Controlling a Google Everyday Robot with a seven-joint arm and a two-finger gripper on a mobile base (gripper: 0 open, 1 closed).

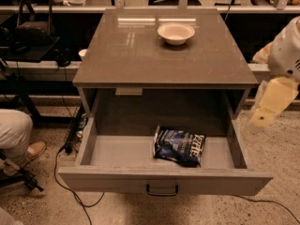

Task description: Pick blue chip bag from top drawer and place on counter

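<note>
Grey-brown surface (pixel 140 55) is carrying a bowl (pixel 176 33), while the blue chip bag (pixel 179 146) is lying in the open top drawer (pixel 117 178), long side running across, left of and below the end effector (pixel 273 101), which is hanging beside the cabinet, fully open.

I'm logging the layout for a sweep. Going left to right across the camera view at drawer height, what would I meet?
brown shoe → left wall of the top drawer → blue chip bag lying inside the drawer → gripper, hanging in the air just right of the drawer's right wall.
</note>
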